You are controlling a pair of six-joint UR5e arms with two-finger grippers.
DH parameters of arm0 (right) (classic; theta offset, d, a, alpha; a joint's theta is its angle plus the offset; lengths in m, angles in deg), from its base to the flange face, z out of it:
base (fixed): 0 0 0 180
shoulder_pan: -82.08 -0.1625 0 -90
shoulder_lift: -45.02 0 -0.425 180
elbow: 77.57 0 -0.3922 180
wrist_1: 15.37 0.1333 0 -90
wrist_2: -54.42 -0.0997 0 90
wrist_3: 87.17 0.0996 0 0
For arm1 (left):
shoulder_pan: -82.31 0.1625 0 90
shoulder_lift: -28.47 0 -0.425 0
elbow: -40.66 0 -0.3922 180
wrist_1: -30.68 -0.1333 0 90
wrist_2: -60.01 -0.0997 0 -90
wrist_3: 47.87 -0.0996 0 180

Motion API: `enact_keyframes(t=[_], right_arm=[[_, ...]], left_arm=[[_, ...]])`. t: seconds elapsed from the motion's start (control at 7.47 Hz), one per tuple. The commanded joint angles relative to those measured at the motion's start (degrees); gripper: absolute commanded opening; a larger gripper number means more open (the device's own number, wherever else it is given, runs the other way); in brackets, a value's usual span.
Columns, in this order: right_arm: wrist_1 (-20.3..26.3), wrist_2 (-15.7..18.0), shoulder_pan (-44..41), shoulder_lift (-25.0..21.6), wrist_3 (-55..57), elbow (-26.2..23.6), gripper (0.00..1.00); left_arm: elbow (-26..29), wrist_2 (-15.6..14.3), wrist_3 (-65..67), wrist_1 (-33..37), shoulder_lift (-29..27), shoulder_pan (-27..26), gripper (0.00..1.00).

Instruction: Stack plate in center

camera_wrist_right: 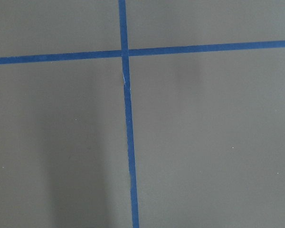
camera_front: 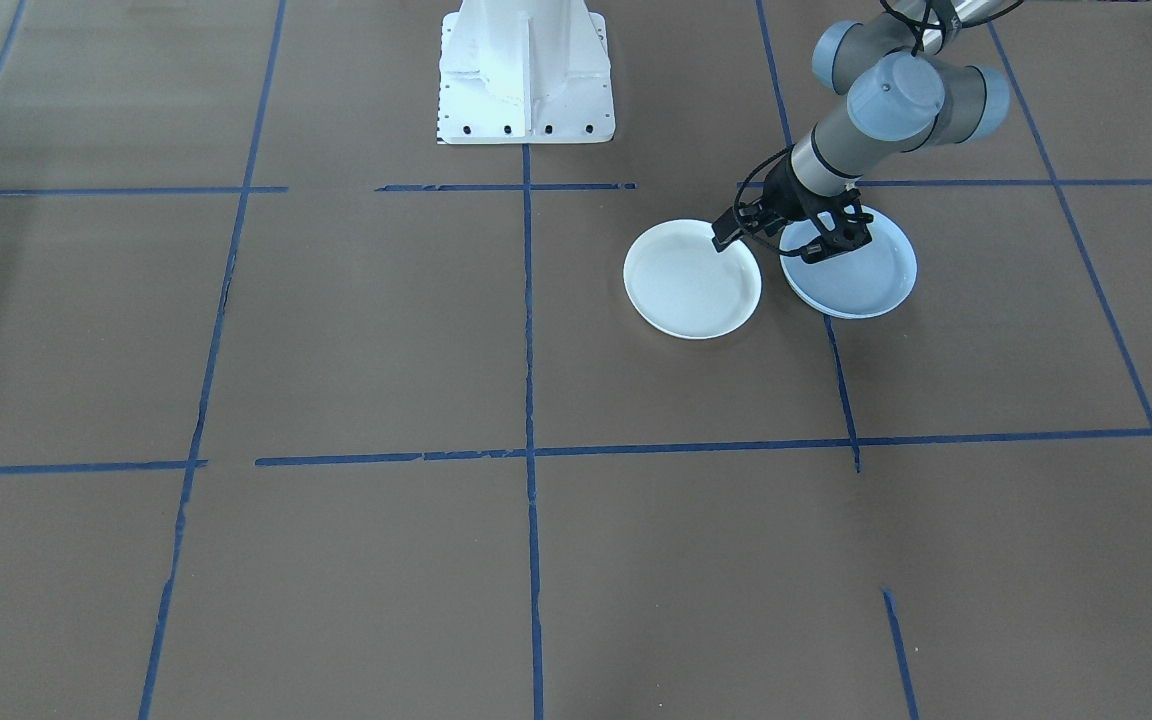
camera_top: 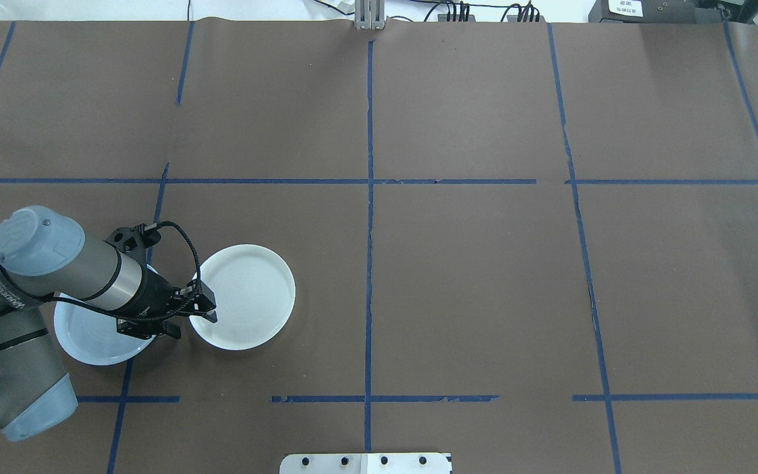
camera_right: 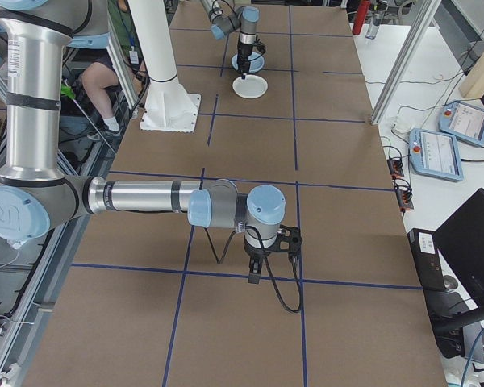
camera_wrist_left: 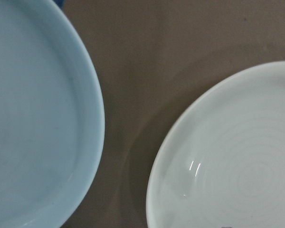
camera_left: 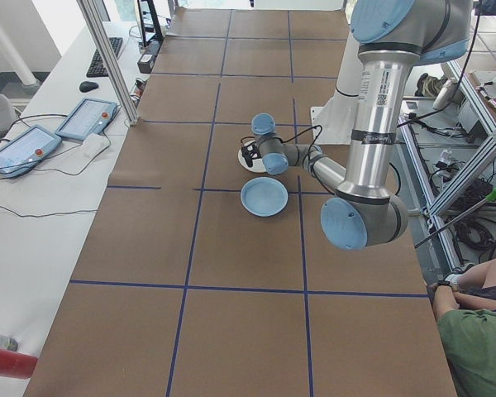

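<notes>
Bench cover: brown paper (camera_top: pixel 471 289) with a grid of blue tape lines (camera_top: pixel 369 197).
Side table: two tablets (camera_left: pixel 87 118), keyboard (camera_left: pixel 104 57), mouse (camera_left: pixel 88 86).
Person: seated, green clothing (camera_left: pixel 475 347).

Brown-papered table (camera_top: pixel 484 289) with blue tape grid, light-blue plate (camera_top: pixel 89 336) just beside ringed white plate (camera_top: pixel 247 296).

Light-blue plate (camera_front: pixel 866 280) plain; white plate (camera_front: pixel 691 285) (faint rings); blue tape (camera_front: pixel 528 400), brown table (camera_front: pixel 356 330).
</notes>
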Motion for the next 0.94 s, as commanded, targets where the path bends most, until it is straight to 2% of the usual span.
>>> enact_keyframes(t=[0.0, 0.27, 0.4, 0.54, 0.8], right_arm=[[0.00, 0.00, 0.00, 0.00, 0.00, 0.00, 1.00], [0.00, 0.00, 0.00, 0.00, 0.00, 0.00, 1.00], [0.00, 0.00, 0.00, 0.00, 0.00, 0.00, 1.00], [0.00, 0.00, 0.00, 0.00, 0.00, 0.00, 1.00], [0.00, 0.00, 0.00, 0.00, 0.00, 0.00, 1.00]], left_arm=[[1.17, 0.05, -0.12, 0.86, -0.42, 0.13, 0.48], [2.23, 0.05, -0.38, 0.86, -1.12, 0.13, 0.47], [1.97, 0.66, -0.47, 0.95, -1.12, 0.05, 0.28], [1.28, 3.36, -0.64, 0.95, -0.86, -0.04, 0.03], [1.01, 4.27, -0.82, 0.95, -0.42, -0.31, 0.00]])
